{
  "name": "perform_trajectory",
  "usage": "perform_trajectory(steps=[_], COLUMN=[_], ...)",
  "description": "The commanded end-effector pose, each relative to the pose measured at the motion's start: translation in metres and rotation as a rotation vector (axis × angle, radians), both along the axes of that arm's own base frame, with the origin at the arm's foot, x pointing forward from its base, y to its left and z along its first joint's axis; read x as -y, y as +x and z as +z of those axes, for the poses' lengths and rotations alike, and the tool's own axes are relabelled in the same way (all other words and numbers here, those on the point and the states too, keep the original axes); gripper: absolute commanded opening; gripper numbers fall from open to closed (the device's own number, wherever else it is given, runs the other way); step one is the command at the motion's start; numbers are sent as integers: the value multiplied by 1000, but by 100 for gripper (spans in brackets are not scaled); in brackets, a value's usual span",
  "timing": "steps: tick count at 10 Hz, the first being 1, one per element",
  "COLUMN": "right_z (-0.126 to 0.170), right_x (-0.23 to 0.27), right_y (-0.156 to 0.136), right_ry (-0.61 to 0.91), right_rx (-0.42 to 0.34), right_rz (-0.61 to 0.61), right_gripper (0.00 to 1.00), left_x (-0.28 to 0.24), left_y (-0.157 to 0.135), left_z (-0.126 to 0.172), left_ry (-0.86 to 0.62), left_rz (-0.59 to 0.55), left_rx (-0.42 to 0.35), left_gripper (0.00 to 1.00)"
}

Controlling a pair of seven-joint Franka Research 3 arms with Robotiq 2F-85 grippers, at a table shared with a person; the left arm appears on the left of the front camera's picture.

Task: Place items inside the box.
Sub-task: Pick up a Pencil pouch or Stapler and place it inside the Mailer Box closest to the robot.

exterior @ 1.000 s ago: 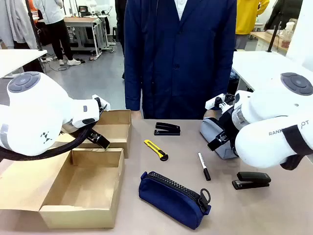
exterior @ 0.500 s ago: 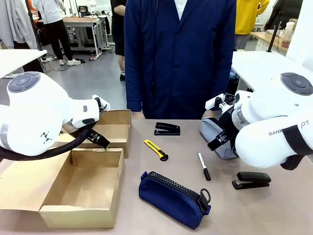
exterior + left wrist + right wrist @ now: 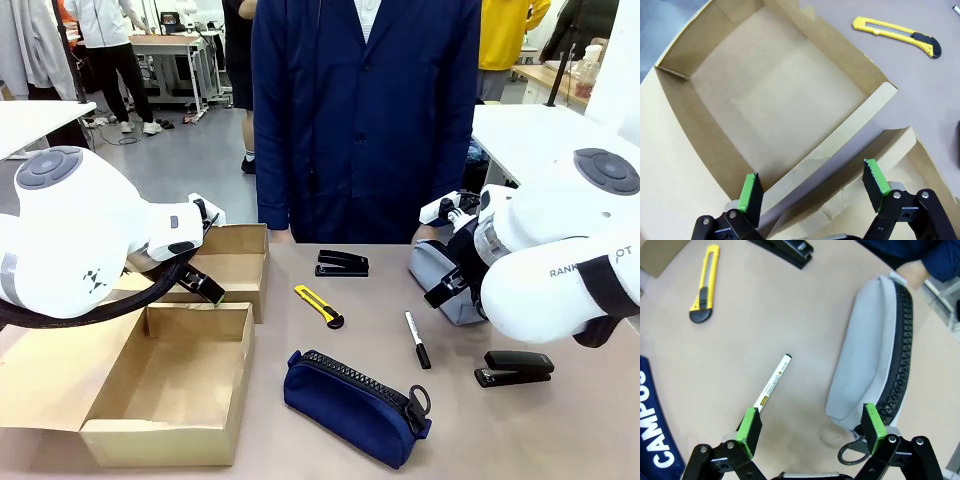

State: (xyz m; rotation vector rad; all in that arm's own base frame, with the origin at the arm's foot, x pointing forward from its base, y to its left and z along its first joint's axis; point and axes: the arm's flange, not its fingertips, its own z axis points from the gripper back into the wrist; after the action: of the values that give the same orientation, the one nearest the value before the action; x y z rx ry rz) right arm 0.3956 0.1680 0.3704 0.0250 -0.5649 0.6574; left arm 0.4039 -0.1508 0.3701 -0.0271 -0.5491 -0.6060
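Nothing on the table has shifted over the last second, and both arms hold their pose. The left gripper (image 3: 812,176) hangs open and empty over the box (image 3: 840,145) wall. The right gripper (image 3: 811,414), jaws wide and empty, hovers between the marker (image 3: 772,382) and the grey pouch (image 3: 870,355). The navy pouch (image 3: 355,393), knife (image 3: 320,306), far stapler (image 3: 342,263) and near stapler (image 3: 514,367) lie outside the empty box, so packing has not begun.

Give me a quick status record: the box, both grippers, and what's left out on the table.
box: open, nothing inside
left gripper: open, empty, above the box's edge
right gripper: open, empty, above the gap between marker and grey pouch
also not yet boxed: navy CAMPOS pouch, yellow utility knife, far black stapler, near black stapler
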Motion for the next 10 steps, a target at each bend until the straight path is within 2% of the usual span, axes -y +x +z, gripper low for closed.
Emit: perform_trajectory(steps=[1,4,5,7,8,9,10], right_z=[0,0,30,123,158,180,193], right_x=[0,0,3,35,61,95,144], right_y=[0,0,-1,-24,-45,-68,-88], right_ry=[1,0,62,234,302,365,500], right_rx=[0,0,-45,-198,-240,-251,-290], right_rz=[0,0,6,-132,-195,-277,-307], right_gripper=[100,100,100,100,100,100,100], left_x=[0,0,-8,-38,-59,-88,-126], left_y=[0,0,-9,-44,-64,-80,-94], left_z=[0,0,32,129,163,181,187], left_ry=[0,0,-52,-290,-358,-423,-567], left_rz=[0,0,-56,-52,-18,-28,-98], left_rx=[0,0,12,-78,-105,-187,-289], left_gripper=[100,100,100,100,100,100,100])
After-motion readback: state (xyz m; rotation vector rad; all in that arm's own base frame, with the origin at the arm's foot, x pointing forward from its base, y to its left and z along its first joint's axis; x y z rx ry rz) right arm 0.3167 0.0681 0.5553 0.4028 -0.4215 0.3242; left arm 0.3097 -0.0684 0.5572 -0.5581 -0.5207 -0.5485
